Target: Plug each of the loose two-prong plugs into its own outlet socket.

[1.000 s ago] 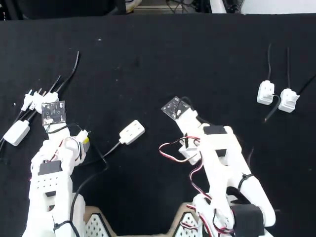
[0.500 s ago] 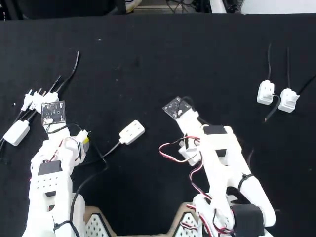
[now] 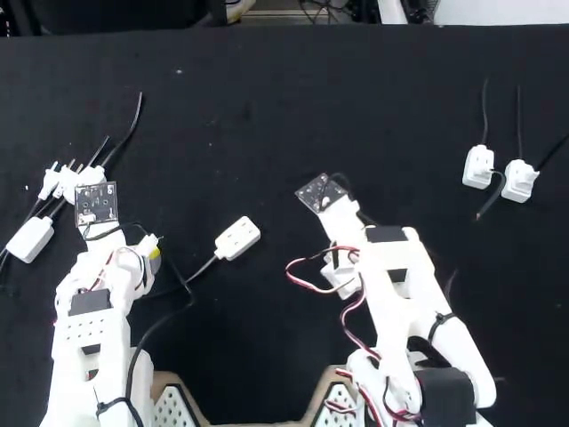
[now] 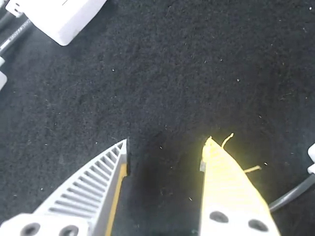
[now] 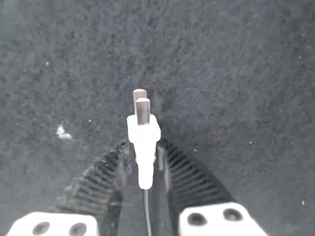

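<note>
Progress, in my judgement, is early: one two-prong plug (image 5: 142, 135) is in hand, and I can confirm none seated. The right claw (image 5: 143, 146) is closed to a narrow gap on the plug's white body, with a finger against each side. The plug sits at the claw's tips, clear of any socket, over bare black desk (image 3: 267, 107).

Orientation: the plug's long axis runs along the claw's own line. The prongs (image 5: 140, 104) lead out past the fingertips, and the thin cord (image 5: 146, 211) trails back between the fingers toward the wrist. In the right wrist view one prong stands nearly behind the other, so the pair is edge-on to that camera. They point at bare desk, not at a socket.

The outlet socket (image 3: 237, 237) lies to this claw's left, between the two claws, on its own cable. I see nothing plugged into it. I judge the plug must swing left and be realigned before insertion.

The left claw (image 4: 165, 147) is partly open, holds nothing and hangs over bare desk. Near it, to its left, lie the loose plugs (image 3: 55, 182) on dark cords and a white block (image 3: 30, 239); these remain to be dealt with.

Well off to the right claw's right sit two white units (image 3: 478, 166), each with a dark cord. I cannot tell whether they are mated pairs.
</note>
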{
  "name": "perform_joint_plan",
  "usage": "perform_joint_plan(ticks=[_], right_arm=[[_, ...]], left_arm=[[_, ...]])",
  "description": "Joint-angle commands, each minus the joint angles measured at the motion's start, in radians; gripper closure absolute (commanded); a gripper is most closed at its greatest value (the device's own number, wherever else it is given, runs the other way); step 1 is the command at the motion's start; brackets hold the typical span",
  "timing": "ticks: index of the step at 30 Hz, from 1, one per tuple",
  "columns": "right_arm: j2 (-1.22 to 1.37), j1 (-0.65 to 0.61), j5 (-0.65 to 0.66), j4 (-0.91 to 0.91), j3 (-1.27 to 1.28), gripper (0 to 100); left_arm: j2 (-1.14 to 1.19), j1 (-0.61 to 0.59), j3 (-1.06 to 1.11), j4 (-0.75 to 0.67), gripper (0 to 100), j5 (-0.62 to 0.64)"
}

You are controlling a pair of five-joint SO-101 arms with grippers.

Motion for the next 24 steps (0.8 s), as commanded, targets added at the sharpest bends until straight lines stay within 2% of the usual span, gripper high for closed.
perform_joint_plan(ticks=[1,8,13,24], right_arm=[[-0.004,-0.034,-0.008,0.002,-0.013,93.8],[-0.004,-0.034,-0.011,-0.011,-0.008,94.2],[-0.002,-0.035,-0.094,-0.069,0.016,93.9],[-0.002,-0.035,-0.098,-0.052,0.016,94.2]], left_arm=[[-0.015,-0.008,-0.007,0.002,76,0.008],[-0.015,-0.01,-0.007,0.002,76,0.008],[-0.015,-0.01,-0.007,0.002,76,0.008],[-0.015,-0.012,-0.007,0.002,76,0.008]])
